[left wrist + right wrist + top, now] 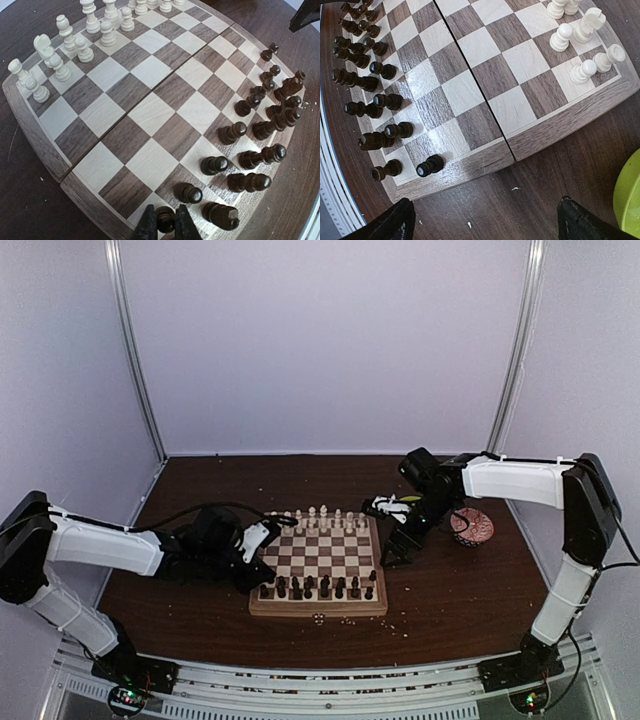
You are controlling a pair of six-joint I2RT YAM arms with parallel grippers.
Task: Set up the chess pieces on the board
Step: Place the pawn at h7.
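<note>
**Left jaws pinched on a dark pawn at the board's near corner; right jaws spread wide over the bench**

The board (318,558) lies in the middle of the bench (200,490), between your two arms. The cream-white pieces (322,516) stand along its two far rows. The dark brown pieces (318,588) stand along its two near rows.

Your left jaws are at the board's near left corner and are almost closed. Their two black fingers (146,226) press in on either side of a dark pawn (165,218), and no gap shows between fingers and pawn. The left wrist view shows the pawn from overhead, so you cannot tell whether it stands on its square or is lifted off it.

Your right jaws are spread wide, holding nothing and touching nothing. Their fingers (385,225) frame a patch of bench just beside the board's right edge.

A lime-green bowl (631,197) is cut off by the right edge of the right wrist view. In the top view it is largely hidden behind your right arm (510,480). A red patterned bowl (471,528) sits on the bench just right of that arm's wrist. Pale crumbs (515,188) dot the bench near the board. From above, the pieces are too small to tell apart by kind.
</note>
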